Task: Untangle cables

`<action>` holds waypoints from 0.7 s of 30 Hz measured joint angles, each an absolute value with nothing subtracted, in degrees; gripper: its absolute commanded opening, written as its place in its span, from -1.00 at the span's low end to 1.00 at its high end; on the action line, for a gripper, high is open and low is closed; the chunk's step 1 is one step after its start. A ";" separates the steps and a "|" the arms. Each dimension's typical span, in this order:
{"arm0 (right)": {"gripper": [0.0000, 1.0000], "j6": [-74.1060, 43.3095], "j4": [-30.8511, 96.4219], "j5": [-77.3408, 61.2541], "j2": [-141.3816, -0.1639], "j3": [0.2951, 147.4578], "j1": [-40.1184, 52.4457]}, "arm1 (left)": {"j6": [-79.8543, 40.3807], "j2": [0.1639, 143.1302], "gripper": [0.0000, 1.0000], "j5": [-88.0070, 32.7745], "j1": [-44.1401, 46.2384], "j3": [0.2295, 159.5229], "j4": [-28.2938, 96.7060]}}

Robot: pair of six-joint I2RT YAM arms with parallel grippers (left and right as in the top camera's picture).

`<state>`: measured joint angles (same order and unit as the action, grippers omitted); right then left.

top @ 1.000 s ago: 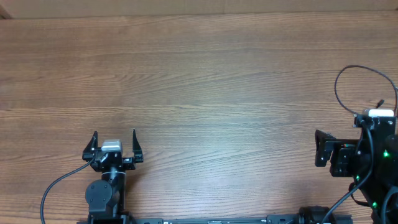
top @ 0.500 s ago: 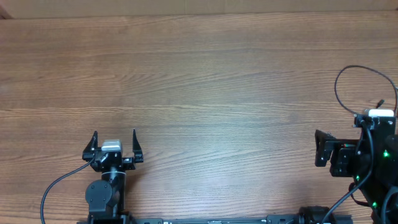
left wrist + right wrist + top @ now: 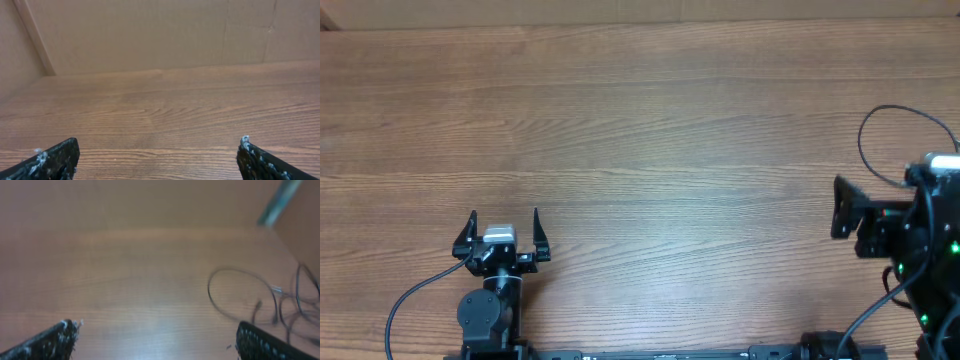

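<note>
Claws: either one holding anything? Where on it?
Nothing held. Left claw and right claw both open, empty; cables lie loose on the table.

cables (image 3: 208,291) on table (image 3: 620,120), far right

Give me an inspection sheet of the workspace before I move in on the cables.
Surface: wood table, no damage seen.
Job's things: thin black cables, looped and crossing, by the right arm at the table's right edge; blurred, plugs not clear.
Clutter: nothing seen.
Grippers: left gripper jaws open, empty; right gripper jaws open, empty.
Cables: thicker black lead curves from the left arm.
Surroundings: plain beige wall behind the table.
</note>
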<state>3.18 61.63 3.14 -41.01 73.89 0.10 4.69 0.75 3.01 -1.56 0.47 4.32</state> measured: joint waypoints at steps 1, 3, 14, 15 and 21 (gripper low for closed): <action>1.00 3.20 59.05 2.90 -40.23 72.49 0.10 | 4.69 0.75 0.99 3.01 -1.56 0.47 4.32; 1.00 3.18 50.85 1.76 -37.50 67.37 0.10 | 4.69 0.75 0.99 3.01 -1.56 0.47 4.32; 0.99 3.18 7.14 -9.93 -16.99 26.65 0.10 | 4.69 0.73 0.99 3.01 -1.56 0.47 4.34; 1.00 3.16 5.43 -10.39 -15.81 24.71 0.10 | 4.71 0.75 0.99 2.98 -1.56 0.47 4.32; 0.99 3.18 0.80 -11.81 -10.44 16.34 0.10 | 4.71 0.75 0.99 2.98 -1.56 0.47 4.34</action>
